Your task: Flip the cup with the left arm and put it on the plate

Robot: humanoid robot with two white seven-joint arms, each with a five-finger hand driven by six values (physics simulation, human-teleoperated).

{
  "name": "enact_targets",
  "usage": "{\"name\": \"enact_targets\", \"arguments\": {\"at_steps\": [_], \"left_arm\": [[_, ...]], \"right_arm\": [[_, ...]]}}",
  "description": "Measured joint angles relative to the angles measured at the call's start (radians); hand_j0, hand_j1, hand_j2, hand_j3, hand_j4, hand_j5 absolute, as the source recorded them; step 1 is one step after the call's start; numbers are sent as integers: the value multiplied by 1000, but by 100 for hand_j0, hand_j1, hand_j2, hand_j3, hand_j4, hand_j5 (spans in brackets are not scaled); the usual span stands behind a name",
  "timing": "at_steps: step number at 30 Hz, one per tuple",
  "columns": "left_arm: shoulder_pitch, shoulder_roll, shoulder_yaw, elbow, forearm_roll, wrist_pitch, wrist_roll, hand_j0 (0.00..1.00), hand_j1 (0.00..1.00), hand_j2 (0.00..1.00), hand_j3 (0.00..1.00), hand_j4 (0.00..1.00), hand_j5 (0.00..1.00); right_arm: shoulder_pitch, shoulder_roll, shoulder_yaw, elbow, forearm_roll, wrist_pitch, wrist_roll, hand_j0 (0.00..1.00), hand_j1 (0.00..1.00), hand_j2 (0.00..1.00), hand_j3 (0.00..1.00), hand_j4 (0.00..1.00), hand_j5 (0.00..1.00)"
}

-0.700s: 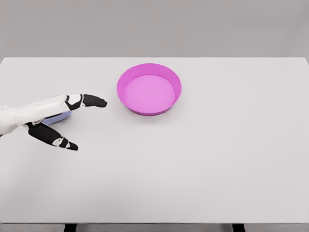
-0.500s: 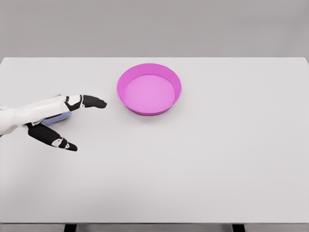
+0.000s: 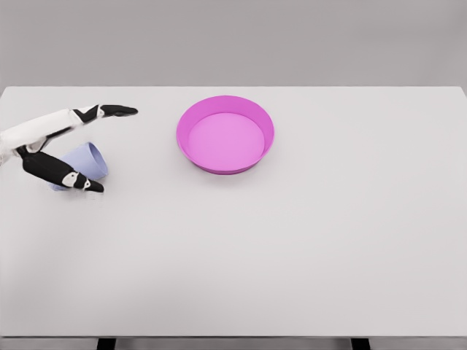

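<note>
Left hand [image 3: 62,146] at the table's [image 3: 292,248] left edge, fingers [image 3: 109,111] stretched straight toward the right and thumb [image 3: 62,175] held apart below them: the hand is spread and grips nothing. Between fingers and thumb lies the cup [image 3: 86,162], pale lilac, tipped on its side on the table, the thumb crossing in front of its lower edge. To the right, well apart from the cup, sits the plate [image 3: 225,164], a magenta round dish with a raised rim.

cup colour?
Pale lavender-blue cup, seen in the head view, beside the left hand.
</note>
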Motion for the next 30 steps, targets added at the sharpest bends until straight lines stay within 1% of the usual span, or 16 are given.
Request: {"name": "enact_targets", "arguments": {"at_steps": [2,4,8,9,11,13,15,18,22,24,25,28,30], "left_arm": [[2,-11,3,-1,-44,140,14,100,100,100,100,100,100],[-2,-24,6,-1,-66,251,19,100,100,100,100,100,100],[26,-32,65,-3,-94,345,22,100,100,100,100,100,100],[49,-34,85,-3,-121,358,22,100,100,100,100,100,100],[72,-37,123,-7,-180,392,23,100,100,100,100,100,100],[74,-40,145,-13,-233,414,24,100,100,100,100,100,100],[74,-45,157,-15,-269,427,24,100,100,100,100,100,100],[75,-58,159,-5,-293,435,26,100,100,100,100,100,100],[87,-74,156,48,-303,440,31,100,100,100,100,100,100],[107,-77,155,65,-308,441,31,100,100,100,100,100,100],[107,-82,155,69,-319,441,31,100,100,100,100,100,100],[107,-110,155,71,-386,442,32,100,100,100,100,100,100],[107,-124,155,70,-412,442,32,100,100,100,100,100,100]], "right_arm": [[0,0,0,0,0,0,0,100,100,100,100,100,100],[0,0,0,0,0,0,0,100,100,100,100,100,100],[0,0,0,0,0,0,0,100,100,100,100,100,100],[0,0,0,0,0,0,0,100,100,100,100,100,100],[0,0,0,0,0,0,0,100,100,100,100,100,100],[0,0,0,0,0,0,0,100,100,100,100,100,100],[0,0,0,0,0,0,0,100,100,100,100,100,100],[0,0,0,0,0,0,0,100,100,100,100,100,100],[0,0,0,0,0,0,0,100,100,100,100,100,100],[0,0,0,0,0,0,0,100,100,100,100,100,100],[0,0,0,0,0,0,0,100,100,100,100,100,100],[0,0,0,0,0,0,0,100,100,100,100,100,100],[0,0,0,0,0,0,0,100,100,100,100,100,100]]}}
